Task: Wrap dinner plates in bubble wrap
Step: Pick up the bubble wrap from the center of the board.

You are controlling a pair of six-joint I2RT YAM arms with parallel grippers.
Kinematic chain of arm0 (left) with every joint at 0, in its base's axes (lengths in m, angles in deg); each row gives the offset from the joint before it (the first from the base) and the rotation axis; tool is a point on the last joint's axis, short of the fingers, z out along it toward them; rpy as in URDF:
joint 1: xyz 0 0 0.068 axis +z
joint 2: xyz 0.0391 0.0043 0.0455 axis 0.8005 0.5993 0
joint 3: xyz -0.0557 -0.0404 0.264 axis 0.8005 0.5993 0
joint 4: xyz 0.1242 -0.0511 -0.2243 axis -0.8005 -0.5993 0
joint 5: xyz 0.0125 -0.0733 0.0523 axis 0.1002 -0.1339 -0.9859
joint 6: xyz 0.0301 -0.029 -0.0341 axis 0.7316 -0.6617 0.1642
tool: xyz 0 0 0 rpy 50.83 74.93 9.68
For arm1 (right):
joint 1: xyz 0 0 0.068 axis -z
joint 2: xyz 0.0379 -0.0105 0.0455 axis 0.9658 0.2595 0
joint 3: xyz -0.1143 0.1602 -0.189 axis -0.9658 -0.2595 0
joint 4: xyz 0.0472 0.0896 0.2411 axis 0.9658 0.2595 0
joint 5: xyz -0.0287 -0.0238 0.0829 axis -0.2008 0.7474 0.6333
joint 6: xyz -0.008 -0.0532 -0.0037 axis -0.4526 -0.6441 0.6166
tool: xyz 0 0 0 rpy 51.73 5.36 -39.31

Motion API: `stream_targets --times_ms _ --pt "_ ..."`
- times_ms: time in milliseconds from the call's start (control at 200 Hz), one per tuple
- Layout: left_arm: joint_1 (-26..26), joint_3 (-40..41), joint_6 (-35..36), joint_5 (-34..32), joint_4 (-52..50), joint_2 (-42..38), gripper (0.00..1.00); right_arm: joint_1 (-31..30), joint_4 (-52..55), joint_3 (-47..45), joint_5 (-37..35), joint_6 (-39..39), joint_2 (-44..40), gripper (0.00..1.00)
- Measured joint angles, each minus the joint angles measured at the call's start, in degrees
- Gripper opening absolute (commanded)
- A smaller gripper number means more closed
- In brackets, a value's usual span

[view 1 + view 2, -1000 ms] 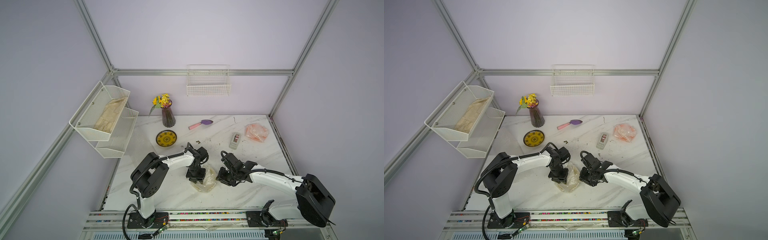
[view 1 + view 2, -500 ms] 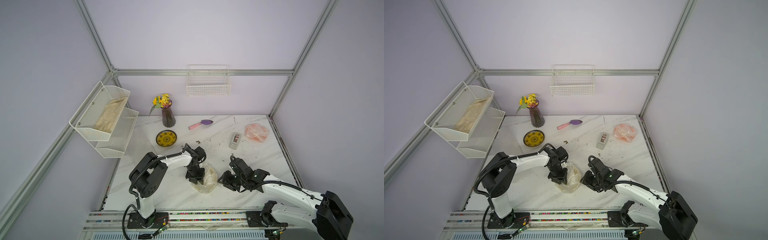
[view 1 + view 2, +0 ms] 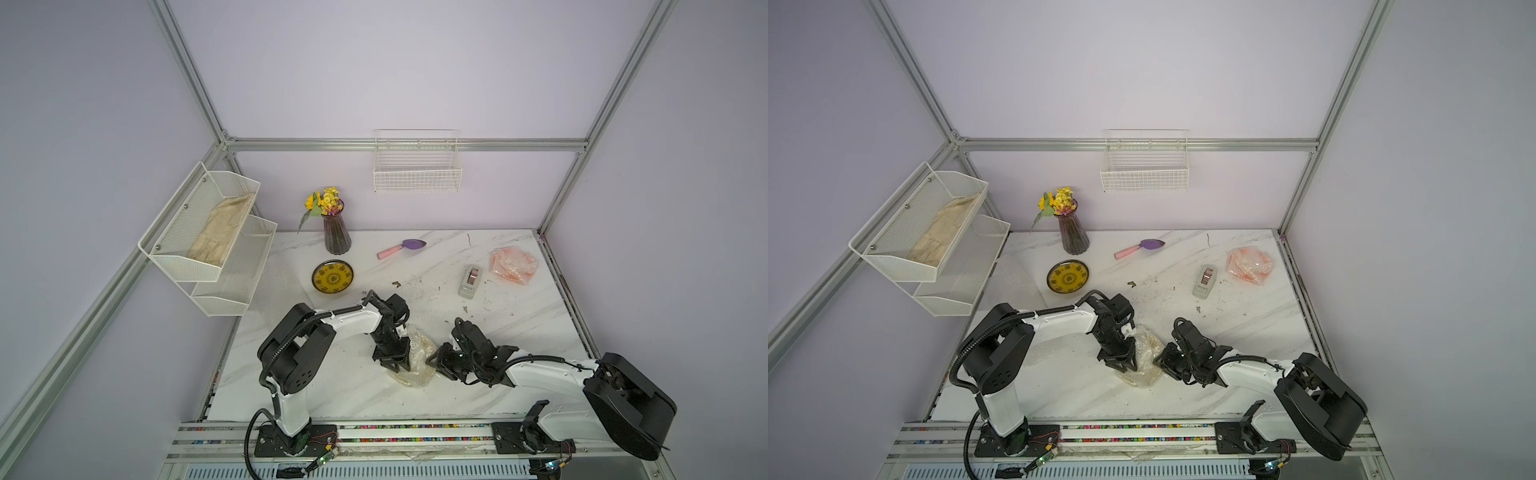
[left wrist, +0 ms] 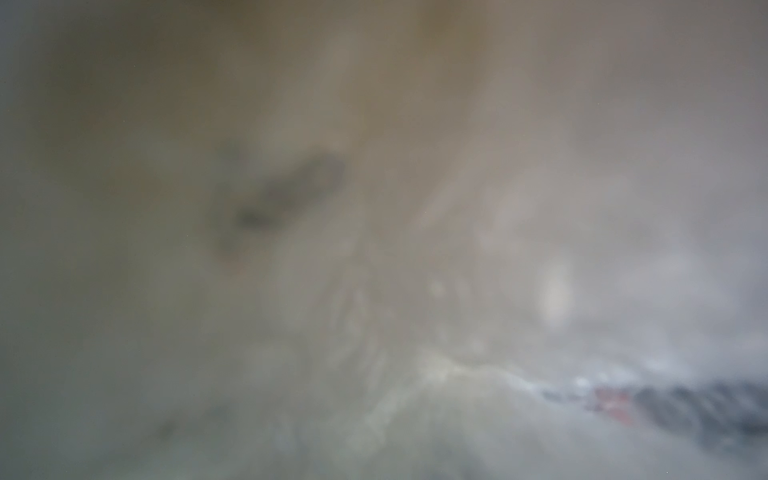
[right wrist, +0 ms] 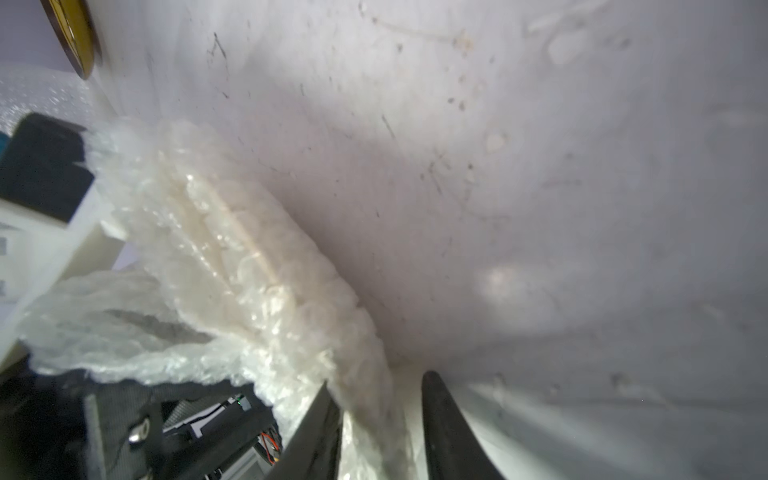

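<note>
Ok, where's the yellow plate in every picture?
Both top views: the yellow plate lies left of the middle, just in front of the vase.
Left wrist: all blur, no plate to be made out.
Right wrist: only its rim shows, in a corner beyond the bubble-wrap bundle.
Shared landmark: that bubble-wrap bundle, between the arms.

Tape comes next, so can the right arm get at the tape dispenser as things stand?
Probably yes. The dispenser lies on open table past the right arm's fingers, with only specks between. But those fingers straddle the bubble wrap's edge, so they would need to pull clear first.
</note>
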Motion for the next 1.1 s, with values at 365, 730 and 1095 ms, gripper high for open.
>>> stream_targets --times_ms 365,730,1095 --pt "0.13 1.53 -0.44 0.48 1.44 -2.25 0.38 -1.55 6.05 0.48 -2.34 -1.92 -5.88 0.0" --pt "4.04 -5.44 -0.13 -13.16 -7.26 -14.67 0.57 1.62 12.02 10.38 -3.15 -3.06 -4.0 0.0" --pt "15.52 -8.9 1.75 -23.47 -15.32 -27.76 0.69 20.41 11.15 36.17 4.11 -8.9 22.8 0.0"
